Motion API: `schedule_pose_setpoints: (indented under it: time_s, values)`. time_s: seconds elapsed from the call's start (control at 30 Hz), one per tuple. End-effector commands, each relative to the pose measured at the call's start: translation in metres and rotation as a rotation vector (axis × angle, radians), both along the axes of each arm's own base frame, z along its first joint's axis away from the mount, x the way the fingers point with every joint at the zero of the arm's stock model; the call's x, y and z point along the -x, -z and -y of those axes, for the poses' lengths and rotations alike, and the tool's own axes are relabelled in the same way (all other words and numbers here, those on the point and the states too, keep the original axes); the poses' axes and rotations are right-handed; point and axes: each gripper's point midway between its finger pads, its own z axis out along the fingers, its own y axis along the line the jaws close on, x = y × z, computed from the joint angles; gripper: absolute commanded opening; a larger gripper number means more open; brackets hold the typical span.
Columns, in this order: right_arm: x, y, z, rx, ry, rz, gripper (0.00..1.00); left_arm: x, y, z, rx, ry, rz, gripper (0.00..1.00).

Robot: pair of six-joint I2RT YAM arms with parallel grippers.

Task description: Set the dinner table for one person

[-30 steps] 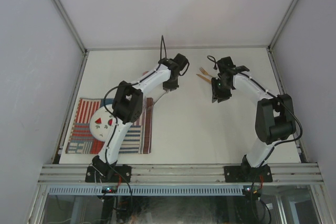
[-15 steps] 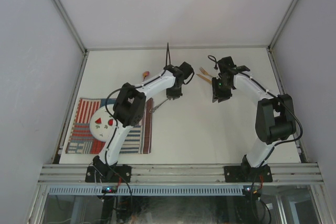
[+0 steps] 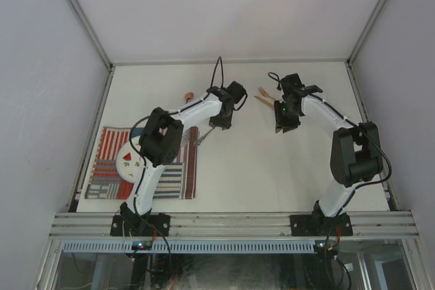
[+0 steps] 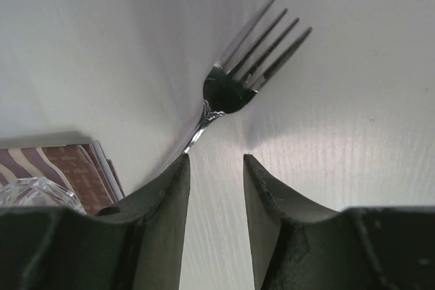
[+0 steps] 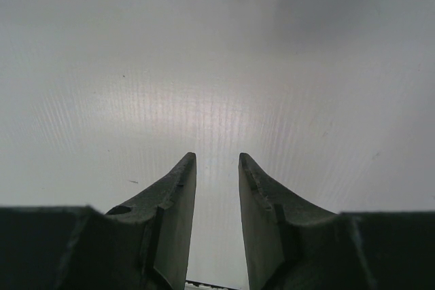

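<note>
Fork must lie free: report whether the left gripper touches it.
Cannot tell. In the left wrist view the handle of the fork runs behind one fingertip of the left gripper, hiding any contact or gap.

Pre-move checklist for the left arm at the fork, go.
1. Metal fork lying flat on the dinner table: ok.
2. Left pincer open, nothing between its fingers: ok.
3. Fork handle clear of the pincer: cannot tell, it runs behind one finger.
4. Fork beside the right edge of the striped placemat: ok.
5. Plate on the placemat: ok.
6. Right pincer open and empty: ok.
</note>
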Motion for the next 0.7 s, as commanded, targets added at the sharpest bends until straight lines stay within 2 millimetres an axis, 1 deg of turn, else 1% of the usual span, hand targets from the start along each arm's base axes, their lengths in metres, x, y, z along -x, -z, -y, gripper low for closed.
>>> schedule_pose_setpoints:
  time_s: [0.0, 0.07, 0.2, 0.3, 0.4, 0.47, 0.57, 0.67]
  values:
    - [-0.007, -0.022, -0.001, 0.006, 0.008, 0.076, 0.31, -0.008, -0.045, 0.010, 0.107, 0.145, 0.070, 0.42]
    - [-0.007, -0.021, -0.002, 0.007, 0.021, 0.072, 0.31, -0.007, -0.049, 0.009, 0.161, 0.179, 0.065, 0.42]
    - [-0.008, -0.019, -0.010, -0.003, 0.034, 0.073, 0.31, -0.012, -0.052, -0.018, 0.110, 0.195, 0.069, 0.42]
    - [-0.007, -0.016, -0.021, -0.016, 0.025, 0.069, 0.31, -0.012, -0.049, -0.030, 0.099, 0.230, 0.041, 0.42]
    - [-0.005, -0.013, -0.028, -0.019, 0.022, 0.061, 0.31, -0.012, -0.040, -0.040, 0.109, 0.252, 0.006, 0.42]
    - [-0.004, -0.012, -0.032, -0.018, 0.022, 0.058, 0.31, -0.011, -0.035, -0.041, 0.129, 0.283, -0.017, 0.42]
    - [-0.002, -0.012, -0.036, -0.014, 0.024, 0.059, 0.31, -0.009, -0.031, -0.035, 0.217, 0.296, -0.045, 0.41]
    - [-0.001, -0.012, -0.037, -0.005, 0.037, 0.059, 0.31, -0.007, -0.030, -0.030, 0.251, 0.324, -0.052, 0.40]
